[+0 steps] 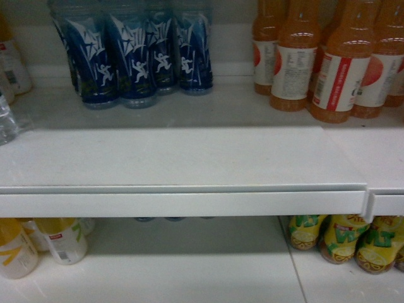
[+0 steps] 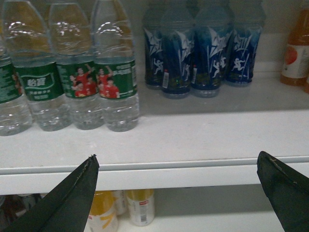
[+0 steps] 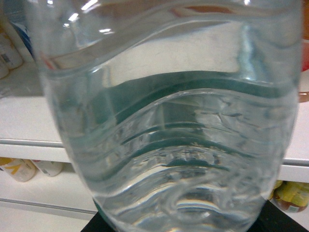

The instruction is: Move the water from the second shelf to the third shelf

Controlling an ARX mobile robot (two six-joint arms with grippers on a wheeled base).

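A clear ribbed water bottle [image 3: 169, 125] fills the right wrist view, its green label showing through the water. It sits between the dark fingers [image 3: 282, 220] of my right gripper [image 3: 178, 226], which is shut on it. In the left wrist view, several water bottles [image 2: 116, 72] with green labels stand at the left of a white shelf [image 2: 193, 166]. My left gripper [image 2: 177, 157] hangs open in front of that shelf's edge, with nothing between its fingers. The head view shows neither gripper, only a sliver of a water bottle [image 1: 5, 120] at the left edge.
Blue sports-drink bottles [image 1: 132, 57] stand at the back middle of the shelf [image 1: 183, 202] and orange drink bottles [image 1: 334, 69] at the right. On the shelf below are yellow-white bottles [image 1: 57, 243] at the left and yellow-green bottles [image 1: 341, 237] at the right.
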